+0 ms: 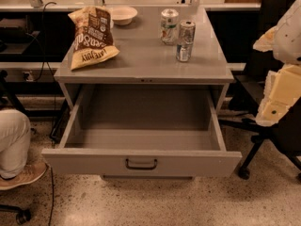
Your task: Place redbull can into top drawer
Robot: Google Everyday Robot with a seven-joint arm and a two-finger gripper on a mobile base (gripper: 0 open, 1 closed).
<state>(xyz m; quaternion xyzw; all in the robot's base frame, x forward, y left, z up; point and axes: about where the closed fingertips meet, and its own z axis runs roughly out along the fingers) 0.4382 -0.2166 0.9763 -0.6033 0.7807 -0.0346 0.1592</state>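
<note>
The redbull can, slim and silver with blue patches, stands upright on the right part of the grey cabinet top. The top drawer is pulled fully open below it, and its inside looks empty. Its flat front panel carries a small dark bar handle. My gripper hangs at the right edge of the view, to the right of the cabinet, well above the drawer and well apart from the can. It holds nothing that I can see.
A shorter silver-and-green can stands just behind-left of the redbull can. A chip bag and a white bowl are on the left. A black office chair stands at the right. A person's leg and shoe are at the left.
</note>
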